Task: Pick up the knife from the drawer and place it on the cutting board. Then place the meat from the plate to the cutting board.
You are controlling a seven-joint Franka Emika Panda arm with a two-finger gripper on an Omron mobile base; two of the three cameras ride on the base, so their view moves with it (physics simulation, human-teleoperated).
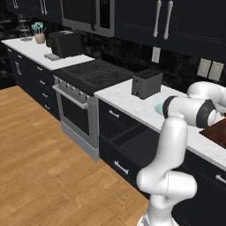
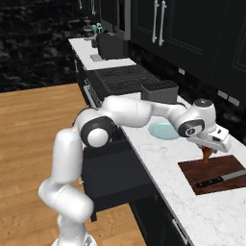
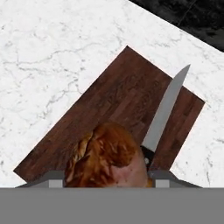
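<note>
Obstructed and truncated items at the counter

In the hand view, the finger tips are masked by the meat (image 3: 107,155), whose lower part is lost at the bottom of the picture; the handle of the knife (image 3: 164,111) is largely covered by the meat, and the near corner of the cutting board (image 3: 118,109) is concealed beneath it. In the left base view, the plate (image 1: 158,107) is almost wholly screened by the arm, and the board is cut by the right edge. In the right base view, the drawer (image 2: 113,175) is partly blocked by the arm, its interior unseen, and the gripper (image 2: 207,154) is too small for its jaws to be judged.
</note>
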